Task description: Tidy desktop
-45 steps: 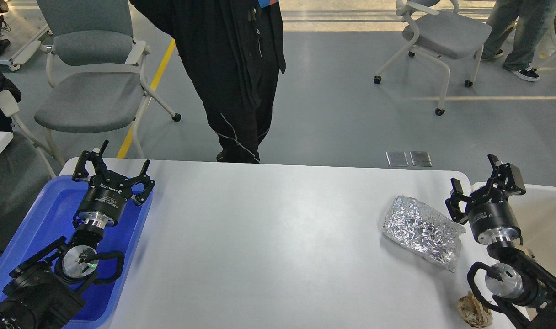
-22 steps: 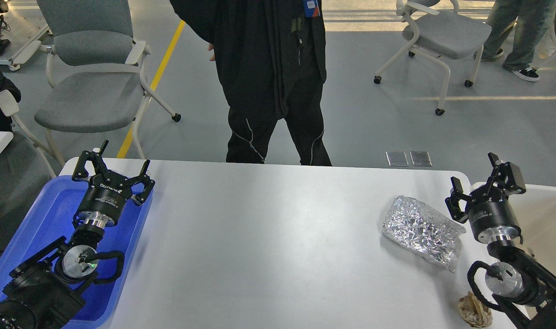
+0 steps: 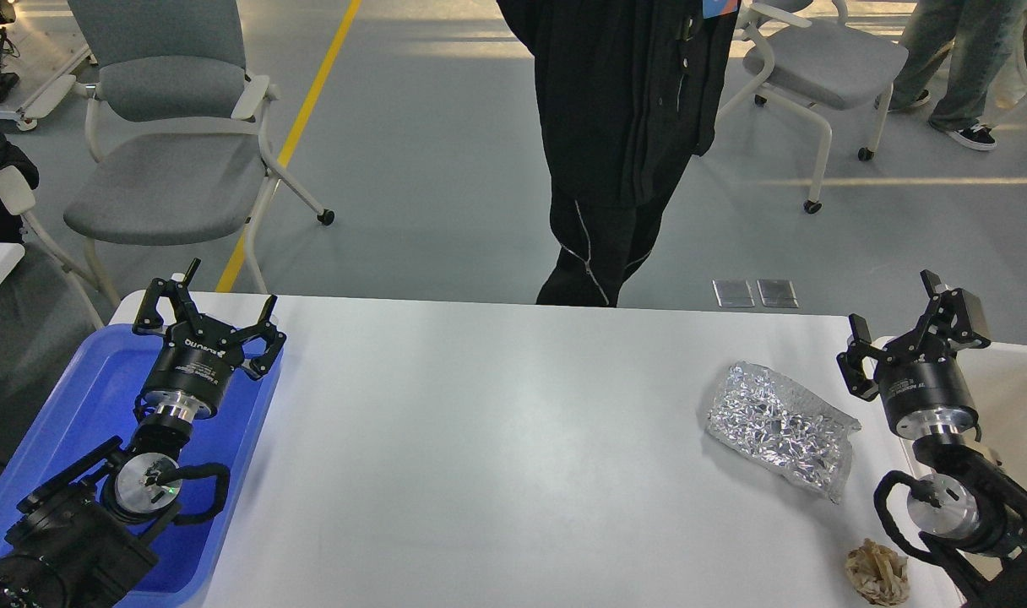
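The desktop (image 3: 497,439) is a wide white tabletop with rounded corners. A crumpled silver foil bag (image 3: 779,428) lies on it at the right. A small crumpled brown paper ball (image 3: 877,572) lies near the front right edge. My left gripper (image 3: 207,311) is open and empty, above the far end of the blue tray (image 3: 83,397). My right gripper (image 3: 913,327) is open and empty, just right of the foil bag, at the rim of the cream-white bin (image 3: 1016,405).
A person in black (image 3: 623,127) stands just behind the table's far edge, right of centre. Grey chairs stand on the floor at back left (image 3: 171,160) and back right (image 3: 817,59). Another person's legs (image 3: 953,67) show at the far right.
The person in black has walked to the right behind the table. My right gripper has shifted slightly right and back, away from the foil bag. My left arm has not moved.
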`<state>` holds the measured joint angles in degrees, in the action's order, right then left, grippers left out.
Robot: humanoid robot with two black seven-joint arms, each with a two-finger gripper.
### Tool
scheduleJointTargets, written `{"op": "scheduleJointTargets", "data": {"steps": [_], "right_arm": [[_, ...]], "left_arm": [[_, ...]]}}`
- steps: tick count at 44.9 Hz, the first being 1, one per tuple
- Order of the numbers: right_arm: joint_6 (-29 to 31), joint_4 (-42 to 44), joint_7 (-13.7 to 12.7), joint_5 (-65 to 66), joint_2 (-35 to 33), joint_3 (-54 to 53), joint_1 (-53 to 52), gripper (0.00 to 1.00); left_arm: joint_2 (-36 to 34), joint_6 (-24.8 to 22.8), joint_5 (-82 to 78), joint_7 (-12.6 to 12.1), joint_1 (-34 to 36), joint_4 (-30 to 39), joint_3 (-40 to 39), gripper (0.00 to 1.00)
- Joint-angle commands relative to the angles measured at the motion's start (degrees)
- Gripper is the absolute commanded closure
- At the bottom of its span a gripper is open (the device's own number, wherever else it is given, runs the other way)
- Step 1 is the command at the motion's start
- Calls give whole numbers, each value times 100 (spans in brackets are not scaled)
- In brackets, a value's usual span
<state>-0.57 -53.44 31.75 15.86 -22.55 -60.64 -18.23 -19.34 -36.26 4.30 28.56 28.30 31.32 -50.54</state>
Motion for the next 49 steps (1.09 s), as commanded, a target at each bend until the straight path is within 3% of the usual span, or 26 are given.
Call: {"op": "scheduleJointTargets", "data": {"steps": [1, 4, 12, 20, 27, 40, 49], "right_arm": [[57, -61, -63, -4, -31, 78, -31, 0], [118, -209, -212, 5, -109, 114, -31, 0], [57, -1167, -1284, 49, -715, 210, 127, 0], [75, -1677, -1680, 531, -1498, 834, 39, 0], [75, -2029, -2339, 1515, -1885, 1335, -172, 0], [83, -2091, -2480, 3194, -2561, 2811, -1050, 0], [145, -1863, -2533, 3318, -2904, 3980, -1911, 0]], "left_arm": [[0, -3, 0, 0, 0, 6, 1, 0], [0, -3, 0, 0, 0, -3, 1, 0], [0, -3, -9, 0, 0, 6, 1, 0], [0, -47, -17, 0, 0, 6, 9, 0], [0, -47, -17, 0, 0, 6, 18, 0], [0, -47, -26, 0, 0, 6, 18, 0], [0, -47, -26, 0, 0, 6, 18, 0]]}}
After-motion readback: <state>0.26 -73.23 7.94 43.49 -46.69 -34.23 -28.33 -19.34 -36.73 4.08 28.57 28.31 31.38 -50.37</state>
